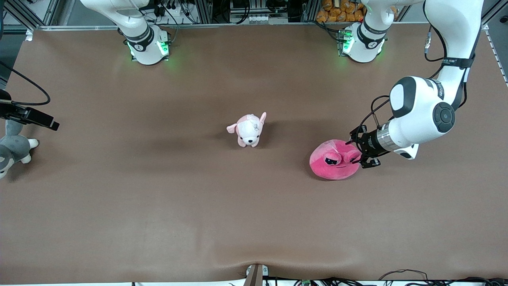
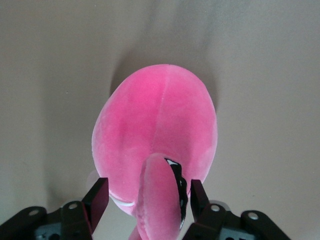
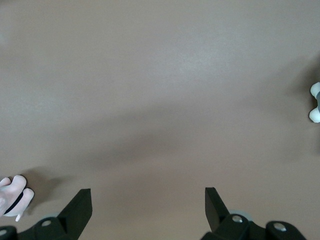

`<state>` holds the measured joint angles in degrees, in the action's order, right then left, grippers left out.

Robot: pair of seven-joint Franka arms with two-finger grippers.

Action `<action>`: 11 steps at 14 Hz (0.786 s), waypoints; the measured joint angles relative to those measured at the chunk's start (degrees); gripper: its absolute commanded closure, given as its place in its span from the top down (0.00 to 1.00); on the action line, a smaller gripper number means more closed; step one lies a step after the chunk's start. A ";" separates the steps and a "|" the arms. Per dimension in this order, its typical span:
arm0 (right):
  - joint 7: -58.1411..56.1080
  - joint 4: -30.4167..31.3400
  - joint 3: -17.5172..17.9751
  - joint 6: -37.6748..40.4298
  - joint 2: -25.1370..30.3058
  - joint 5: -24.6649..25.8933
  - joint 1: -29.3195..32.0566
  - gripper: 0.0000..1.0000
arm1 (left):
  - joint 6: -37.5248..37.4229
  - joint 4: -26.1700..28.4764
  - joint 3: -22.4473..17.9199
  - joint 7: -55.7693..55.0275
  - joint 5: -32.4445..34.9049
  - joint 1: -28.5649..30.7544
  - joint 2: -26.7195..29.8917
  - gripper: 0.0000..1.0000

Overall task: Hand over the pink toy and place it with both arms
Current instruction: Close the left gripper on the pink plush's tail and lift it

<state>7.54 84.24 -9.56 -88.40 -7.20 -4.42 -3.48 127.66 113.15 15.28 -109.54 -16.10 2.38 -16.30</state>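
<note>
The pink toy (image 1: 333, 163) lies on the brown table toward the left arm's end, its angry eyes facing the front camera. My left gripper (image 1: 359, 155) is low at the toy's edge. In the left wrist view its fingers (image 2: 97, 197) straddle one ear-like nub (image 2: 160, 200) of the pink toy (image 2: 155, 125). They are open, with a gap showing on one side of the nub. My right gripper (image 3: 148, 197) waits open over bare table at the right arm's end, with nothing between its fingers.
A small pale pink-and-white puppy plush (image 1: 249, 130) stands mid-table, beside the pink toy toward the right arm's end. A grey-and-white plush animal (image 1: 12, 149) lies at the table's edge on the right arm's end. The two arm bases (image 1: 145, 45) stand along the table's edge farthest from the front camera.
</note>
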 measured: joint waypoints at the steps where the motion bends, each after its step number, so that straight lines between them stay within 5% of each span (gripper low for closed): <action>1: 0.16 0.00 0.00 0.05 0.00 0.00 0.00 1.00 | 0.06 0.00 0.02 0.00 -0.01 0.00 0.00 0.60; 11: 1.25 0.00 -0.06 0.35 -0.11 0.00 0.26 1.00 | 0.86 -0.01 0.15 0.00 -1.52 0.00 0.00 0.06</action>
<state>8.79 84.24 -9.62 -88.04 -7.30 -4.42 -3.22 128.52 113.14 15.43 -109.54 -17.63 2.38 -16.30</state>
